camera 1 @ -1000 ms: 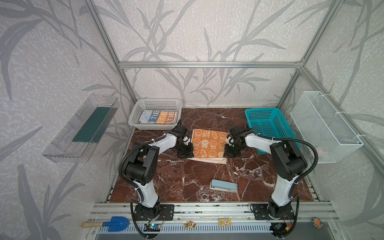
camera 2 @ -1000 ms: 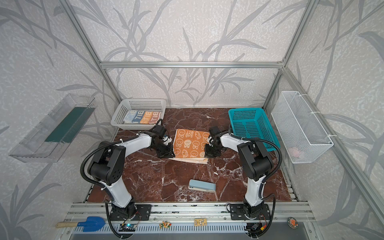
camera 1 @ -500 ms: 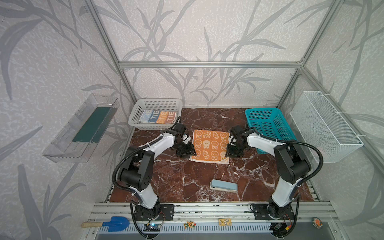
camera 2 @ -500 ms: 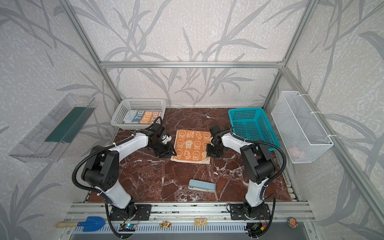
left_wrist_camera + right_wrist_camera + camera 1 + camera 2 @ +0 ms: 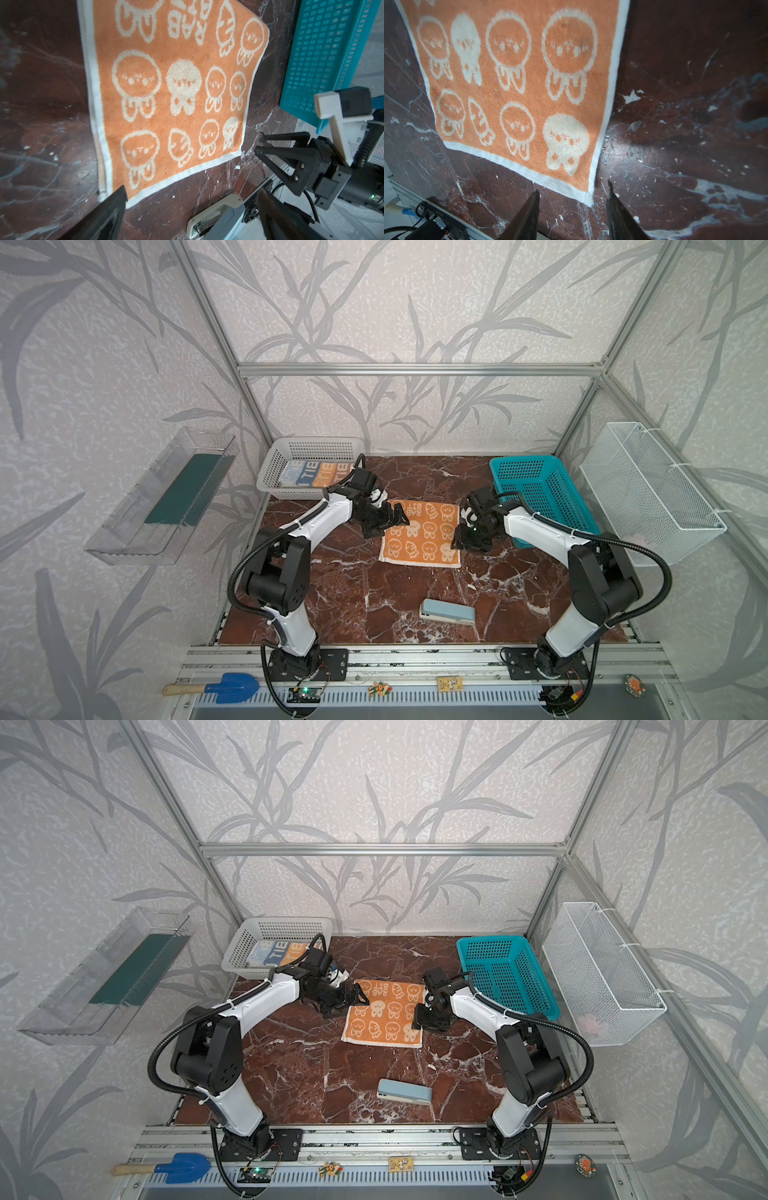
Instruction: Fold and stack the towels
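On the tabletop [image 5: 332,597] our orange towel [image 5: 419,535] lies flat, seemingly folded once. The left gripper [image 5: 392,522], spread wide, and the right gripper [image 5: 465,543], partly spread, flank it, both empty. We judge 1 fold done; next, pinch an edge for another.

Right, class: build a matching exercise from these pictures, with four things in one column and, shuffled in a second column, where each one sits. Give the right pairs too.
Things
1. orange towel
2. lettered towel
3. pale blue stapler
4. teal basket

Places
A. inside the white basket
B. at the back of the marble table, on the right arm's side
C. lying flat mid-table
D. alone near the table's front edge

Pairs: 1-C, 2-A, 3-D, 4-B
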{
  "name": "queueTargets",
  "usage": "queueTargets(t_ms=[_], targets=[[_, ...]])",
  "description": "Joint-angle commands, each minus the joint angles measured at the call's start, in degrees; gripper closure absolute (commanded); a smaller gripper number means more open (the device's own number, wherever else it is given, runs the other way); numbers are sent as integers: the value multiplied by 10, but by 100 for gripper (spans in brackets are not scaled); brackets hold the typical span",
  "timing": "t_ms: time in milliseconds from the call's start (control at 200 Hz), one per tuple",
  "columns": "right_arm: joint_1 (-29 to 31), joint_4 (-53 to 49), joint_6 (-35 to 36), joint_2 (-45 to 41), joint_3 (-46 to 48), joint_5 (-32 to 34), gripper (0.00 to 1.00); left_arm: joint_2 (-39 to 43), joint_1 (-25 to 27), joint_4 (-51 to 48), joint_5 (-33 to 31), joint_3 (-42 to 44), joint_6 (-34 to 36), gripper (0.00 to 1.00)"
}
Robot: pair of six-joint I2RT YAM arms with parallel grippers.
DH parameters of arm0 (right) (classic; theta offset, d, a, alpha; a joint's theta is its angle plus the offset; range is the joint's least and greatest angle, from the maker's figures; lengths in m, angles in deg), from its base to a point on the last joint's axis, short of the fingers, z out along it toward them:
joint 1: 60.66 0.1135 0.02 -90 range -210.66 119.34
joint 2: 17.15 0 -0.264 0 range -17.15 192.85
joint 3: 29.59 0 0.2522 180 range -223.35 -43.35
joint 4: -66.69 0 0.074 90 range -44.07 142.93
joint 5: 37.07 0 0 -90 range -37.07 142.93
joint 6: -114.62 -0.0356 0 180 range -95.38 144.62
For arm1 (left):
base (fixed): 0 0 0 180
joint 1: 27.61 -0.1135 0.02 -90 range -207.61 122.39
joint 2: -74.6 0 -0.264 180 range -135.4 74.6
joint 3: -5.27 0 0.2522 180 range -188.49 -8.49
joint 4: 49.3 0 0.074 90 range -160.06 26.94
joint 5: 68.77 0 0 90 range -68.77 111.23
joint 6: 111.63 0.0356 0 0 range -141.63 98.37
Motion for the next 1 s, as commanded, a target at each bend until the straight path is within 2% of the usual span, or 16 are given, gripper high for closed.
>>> queueTargets(t_ms=[0, 125, 250, 470, 760, 810, 995], targets=[[17, 19, -20, 24, 14, -19, 45, -36, 26, 32, 11, -12, -29, 1], [26, 42, -31, 38, 29, -30, 38, -48, 28, 51, -6, 32, -33, 1], [26, 39, -22, 49, 35, -23, 37, -49, 29, 29, -30, 64, -5, 1], [13, 28, -7, 57, 53, -9, 24, -46, 28, 4, -61, 100, 26, 1], [-20, -15, 30, 4, 36, 3, 4, -13, 59, 34, -58, 124, -15, 1], [-20, -15, 32, -28, 27, -4, 0, -5, 66, 46, -53, 120, -28, 1], [-18, 28, 3, -67, 19, -66, 1, 3, 66, 62, -49, 94, -63, 1]])
